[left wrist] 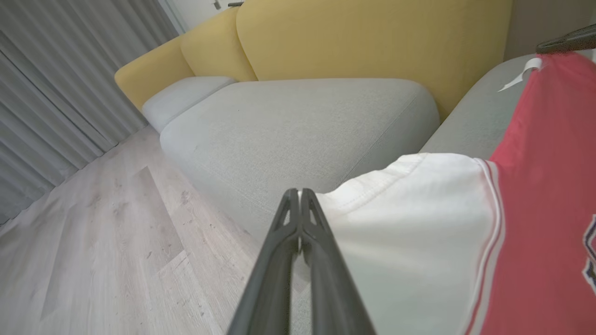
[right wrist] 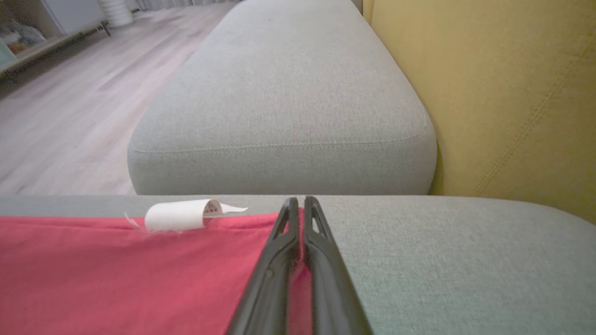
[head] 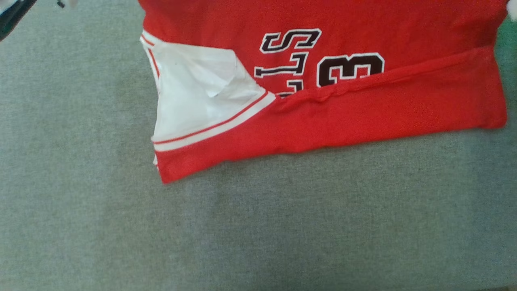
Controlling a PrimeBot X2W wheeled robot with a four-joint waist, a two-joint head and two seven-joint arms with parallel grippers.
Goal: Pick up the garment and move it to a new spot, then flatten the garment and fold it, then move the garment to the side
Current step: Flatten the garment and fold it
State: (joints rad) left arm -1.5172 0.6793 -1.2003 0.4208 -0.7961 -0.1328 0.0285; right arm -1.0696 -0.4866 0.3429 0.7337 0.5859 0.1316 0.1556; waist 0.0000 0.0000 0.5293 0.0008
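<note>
- Wooden floor [left wrist: 102, 242] and a grey curtain [left wrist: 56, 83] lie at the far left of the left wrist view, beside the sofa.
- The left claw [left wrist: 298, 191] has its two dark fingers pressed together. Their tips pinch the stitched hem of the white sleeve [left wrist: 419, 223], and a sliver of white cloth shows between them.
- The garment [head: 363, 109] lies on the grey sofa seat [head: 258, 226], in the upper middle and right of the head view. Its top edge runs out of the picture.
- It is a red jersey. The white sleeve, on its left side, is creased and trimmed with a thin red stripe inside a white band.
- Right of the sleeve, the red front carries black characters [head: 291, 40] outlined in white. An S and a 3 can be read.
- A wide red strip [head: 404, 105] of the garment is folded over the front. Its hemmed edge slants upward to the right and hides the lower part of the print.
- The strip's near edge lies fairly smooth on the seat, with a pointed corner at the lower left.
- In the right wrist view, a small curled white label [right wrist: 179, 215] sits at the red cloth's far edge.
- Just right of the label, the right claw [right wrist: 301, 199] is pressed together on the garment's edge. Red cloth shows between its fingers.
- The yellow backrest [right wrist: 512, 93] rises at the far right, behind the grey cushions.
</note>
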